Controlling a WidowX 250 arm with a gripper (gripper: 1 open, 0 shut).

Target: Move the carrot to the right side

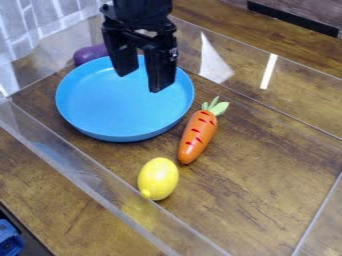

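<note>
The orange carrot (199,134) lies on the wooden table with its light green top pointing away, just right of the blue plate (100,112). My black gripper (143,72) hangs above the plate's far part, up and left of the carrot and apart from it. Its two fingers (160,70) stand spread, open, with nothing between them.
A yellow lemon (158,178) rests in front of the carrot. A purple eggplant (88,55) sits behind the plate's far left rim, partly hidden by the arm. Clear plastic walls (80,170) enclose the work area at the front, left and back.
</note>
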